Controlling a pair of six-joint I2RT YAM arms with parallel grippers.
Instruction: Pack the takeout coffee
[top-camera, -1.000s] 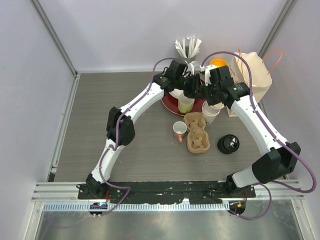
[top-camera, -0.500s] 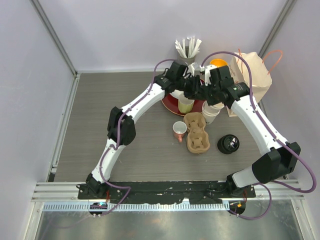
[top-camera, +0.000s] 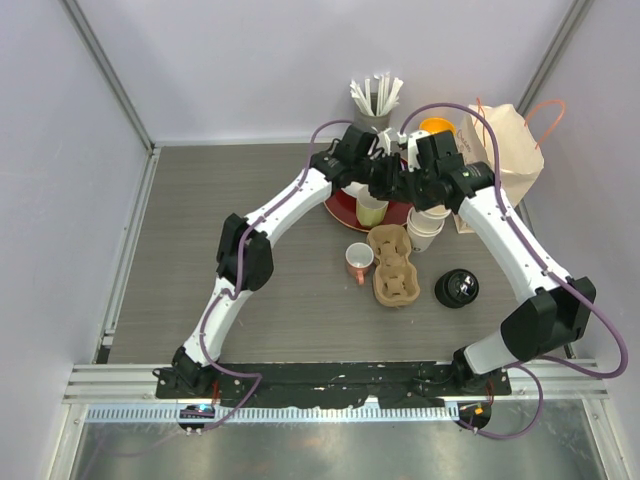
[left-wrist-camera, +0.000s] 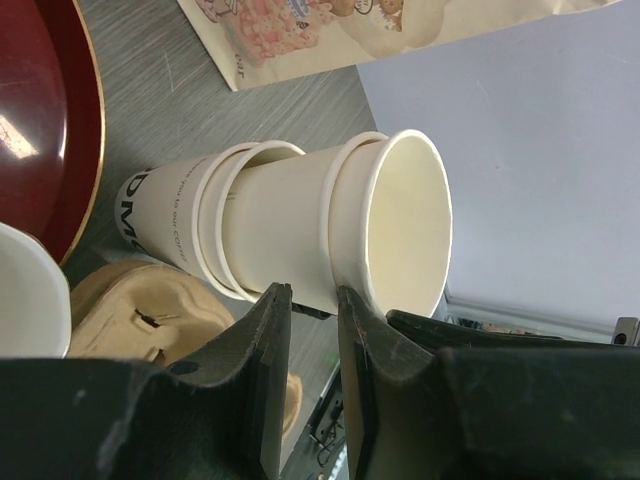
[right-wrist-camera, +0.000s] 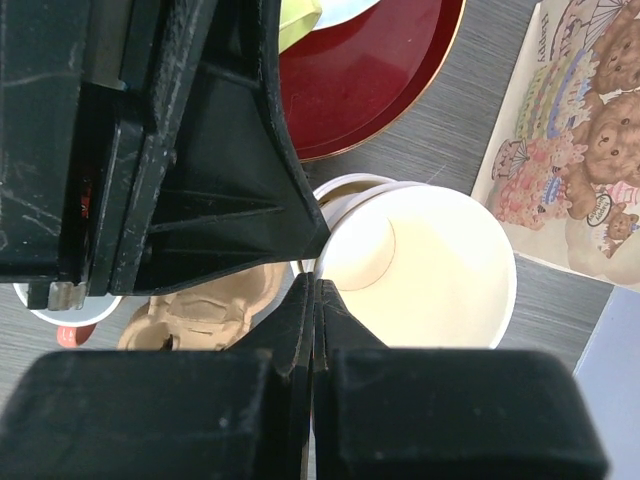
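Currently | left gripper (left-wrist-camera: 312, 292): jaws narrowly apart at the side wall of a nested stack of cream-white paper cups (left-wrist-camera: 280, 220); cannot tell whether it grips | right gripper (right-wrist-camera: 313, 292): clenched on the stack's top rim | stack: upright on grey table (top-camera: 180, 220), just beside brown moulded-pulp cup carrier (top-camera: 393, 268), near printed paper bag (top-camera: 510, 150)

The nested paper cups (left-wrist-camera: 290, 215) are cream-white, and the outermost is printed with black lettering. A round lid (top-camera: 457, 288) is black. The tray (right-wrist-camera: 380, 90) is dark red with a thin gold rim, the cup carrier (top-camera: 393, 265) kraft brown, the bag (right-wrist-camera: 575, 150) cream with pink-and-brown teddy bears, and the bench (top-camera: 244, 195) grey wood-grain.
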